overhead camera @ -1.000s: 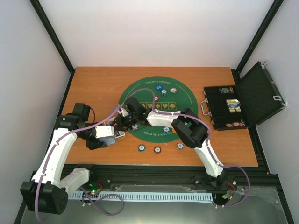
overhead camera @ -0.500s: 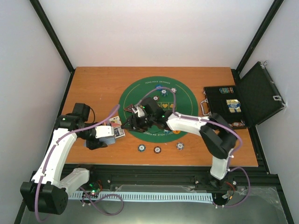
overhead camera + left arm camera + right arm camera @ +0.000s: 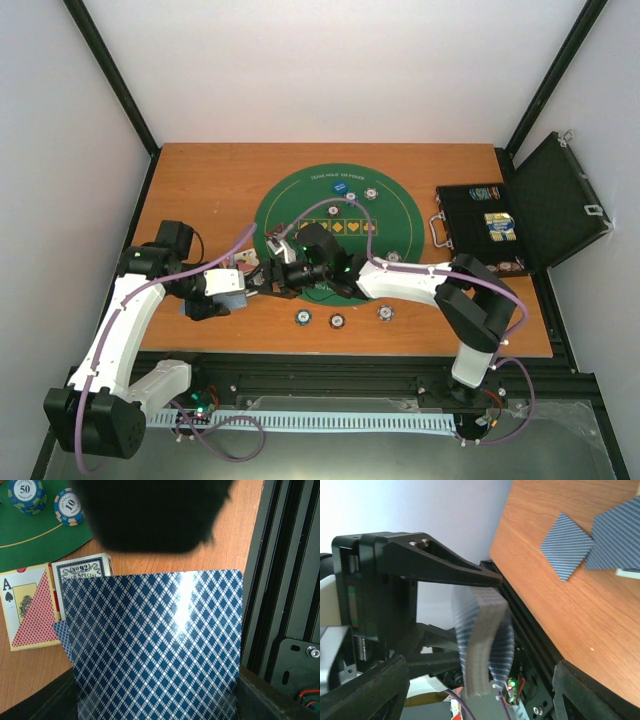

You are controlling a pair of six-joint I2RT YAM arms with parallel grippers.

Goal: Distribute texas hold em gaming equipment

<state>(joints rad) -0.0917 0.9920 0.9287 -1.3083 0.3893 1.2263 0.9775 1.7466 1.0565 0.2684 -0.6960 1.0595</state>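
Note:
My left gripper (image 3: 226, 287) is shut on a deck of blue-diamond-backed playing cards (image 3: 155, 645), held on edge over the table's left front. The deck (image 3: 481, 645) also stands between the wide-apart fingers of my open right gripper (image 3: 480, 700), which reaches in from the right (image 3: 264, 280) and touches nothing. Two cards (image 3: 567, 537) lie face down on the wood. A card box (image 3: 82, 571) and a red ace-of-spades piece (image 3: 27, 612) lie beside the deck. Striped chips (image 3: 26, 492) sit on the green mat (image 3: 300, 215); three more chips (image 3: 338, 321) lie along the front.
A black hinged case (image 3: 480, 260) stands open at the right with chips and cards inside. Two chips (image 3: 371, 192) and a blue disc (image 3: 340, 186) rest at the mat's far side. The black frame rail (image 3: 272, 580) runs close by the deck.
My right gripper has swung left and toward the front, off the mat and up to the held deck, and its jaws have opened. The left arm has stayed put with the deck.

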